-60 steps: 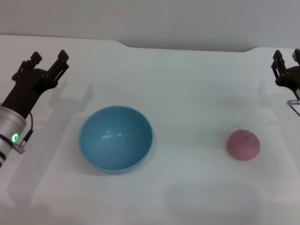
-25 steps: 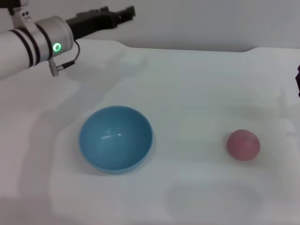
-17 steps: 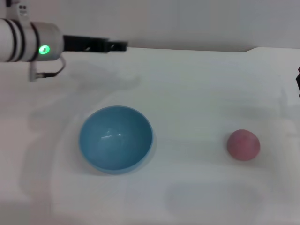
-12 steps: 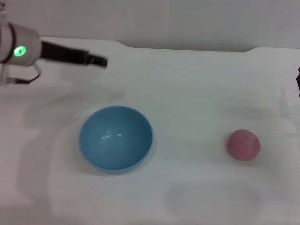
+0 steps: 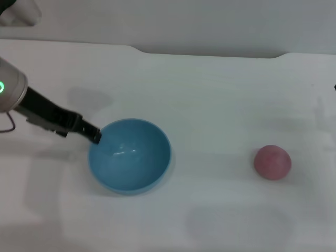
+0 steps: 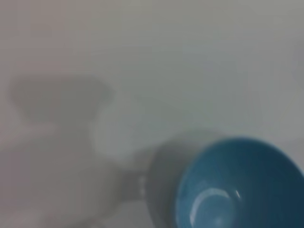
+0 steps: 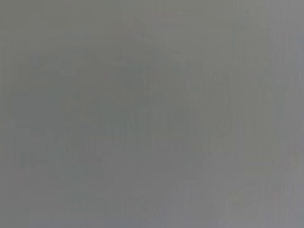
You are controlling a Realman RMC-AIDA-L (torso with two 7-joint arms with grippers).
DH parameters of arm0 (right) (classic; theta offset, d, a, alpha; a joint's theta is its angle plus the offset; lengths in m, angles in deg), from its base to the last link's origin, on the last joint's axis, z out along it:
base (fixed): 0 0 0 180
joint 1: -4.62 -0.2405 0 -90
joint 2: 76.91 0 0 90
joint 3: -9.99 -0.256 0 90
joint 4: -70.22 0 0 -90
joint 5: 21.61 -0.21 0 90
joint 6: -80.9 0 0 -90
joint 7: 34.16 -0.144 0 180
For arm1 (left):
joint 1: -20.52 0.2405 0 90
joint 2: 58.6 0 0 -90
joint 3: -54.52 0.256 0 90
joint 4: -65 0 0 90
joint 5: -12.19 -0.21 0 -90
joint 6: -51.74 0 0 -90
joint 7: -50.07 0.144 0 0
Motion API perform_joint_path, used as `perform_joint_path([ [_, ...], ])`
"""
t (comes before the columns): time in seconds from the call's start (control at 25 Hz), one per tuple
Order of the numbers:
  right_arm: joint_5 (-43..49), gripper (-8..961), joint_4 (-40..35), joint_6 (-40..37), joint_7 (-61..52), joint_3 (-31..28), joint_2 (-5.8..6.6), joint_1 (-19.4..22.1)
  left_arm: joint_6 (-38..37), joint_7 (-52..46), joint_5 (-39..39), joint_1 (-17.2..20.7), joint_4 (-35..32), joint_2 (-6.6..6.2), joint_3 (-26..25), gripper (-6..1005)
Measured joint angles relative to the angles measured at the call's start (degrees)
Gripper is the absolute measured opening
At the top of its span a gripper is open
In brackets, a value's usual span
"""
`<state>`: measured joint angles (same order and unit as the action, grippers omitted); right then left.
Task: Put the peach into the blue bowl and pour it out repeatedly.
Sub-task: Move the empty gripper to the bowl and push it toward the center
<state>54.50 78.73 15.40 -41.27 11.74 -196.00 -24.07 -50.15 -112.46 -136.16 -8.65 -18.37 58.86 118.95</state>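
Note:
The blue bowl point(image 5: 129, 155) stands upright and empty on the white table, left of the middle. It also shows in the left wrist view point(image 6: 240, 187). The peach point(image 5: 272, 161) lies on the table far to the right of the bowl, apart from it. My left gripper point(image 5: 94, 135) reaches in from the left, seen edge-on, with its tip at the bowl's upper-left rim. I cannot tell whether it touches the rim. Of my right gripper point(image 5: 334, 87) only a dark sliver shows at the right edge of the head view, far from the peach.
The white table point(image 5: 210, 105) ends at a far edge against a grey wall. The left arm's shadow lies on the table left of the bowl point(image 6: 57, 99). The right wrist view shows only plain grey.
My left arm has swung from high at the table's far left down and toward me, bringing its gripper tip to the bowl's rim. The bowl and peach have not moved.

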Motion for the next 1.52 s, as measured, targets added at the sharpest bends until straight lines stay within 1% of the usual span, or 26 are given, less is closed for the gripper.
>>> perform_joint_path([
  [0.2,0.0,452,-0.5,0.0,0.0,0.1,0.06,-0.5,1.0,-0.2,0.3,0.3,0.8,0.33,-0.1,777],
  [0.36,0.0,449,-0.6,0.0,0.0,0.4,0.08,-0.7,3.9,-0.4,0.2,0.3,5.7,0.34,0.1,771],
  [0.52,0.0,447,-0.8,0.0,0.0,0.3,0.09,-0.8,6.3,-0.3,0.3,0.1,8.8,0.36,0.2,765],
  [0.6,0.0,446,-1.0,0.0,0.0,0.4,0.09,-0.9,7.0,-0.3,0.3,-0.3,9.8,0.37,0.2,762],
  [0.68,0.0,445,-1.4,0.0,0.0,0.4,0.09,-0.9,8.1,-0.2,0.3,-1.6,12.3,0.39,0.4,759],
  [0.96,0.0,440,-1.6,0.0,0.0,0.4,0.09,-0.9,10.4,0.2,0.2,-2.9,16.6,0.41,0.7,749],
  [1.12,0.0,438,-1.6,0.0,0.0,0.4,0.09,-0.7,12.6,0.5,0.0,-3.2,18.2,0.3,1.0,743],
  [1.32,0.0,435,-1.6,0.0,0.0,0.4,0.09,-0.8,13.4,1.1,-0.1,-3.3,18.7,0.26,1.0,736],
  [1.52,0.0,432,-1.6,0.0,0.0,0.4,0.09,-0.9,14.6,2.6,-0.2,-4.6,23.5,0.11,1.1,729],
])
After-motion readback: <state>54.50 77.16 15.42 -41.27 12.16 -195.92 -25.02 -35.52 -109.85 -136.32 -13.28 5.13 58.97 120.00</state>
